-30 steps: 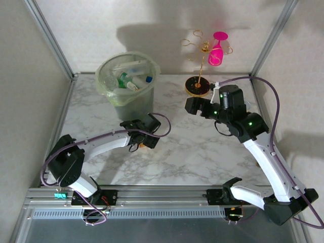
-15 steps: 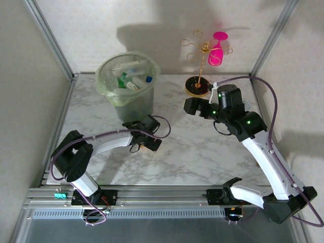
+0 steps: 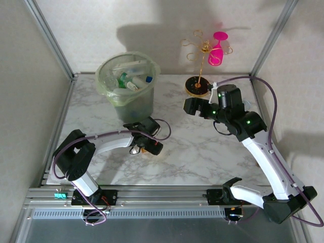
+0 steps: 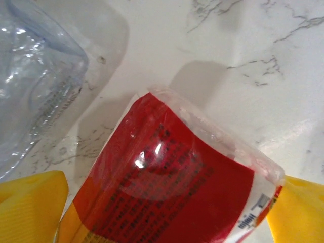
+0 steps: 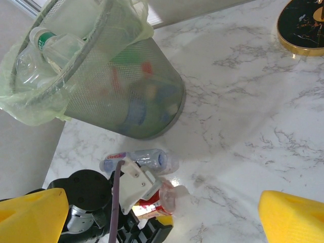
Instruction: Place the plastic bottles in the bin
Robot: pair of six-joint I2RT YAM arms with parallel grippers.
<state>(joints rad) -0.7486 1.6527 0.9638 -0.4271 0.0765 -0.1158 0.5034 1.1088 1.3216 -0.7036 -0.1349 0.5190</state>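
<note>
— Which bottle is next, and where is it?
— The red-labelled bottle (image 4: 172,187) lies on the table (image 3: 202,152), directly under the left claw (image 3: 148,146). It's on the near side of the bin (image 5: 136,96), with a clear bottle (image 5: 139,159) just beside it.
— Gripped?
— No, the claw is released, one pad either side. The bottle's long axis crosses the gap, so closing should catch its body. The right claw (image 3: 191,106) – also released – hangs well apart, so the left arm is nearer
</note>
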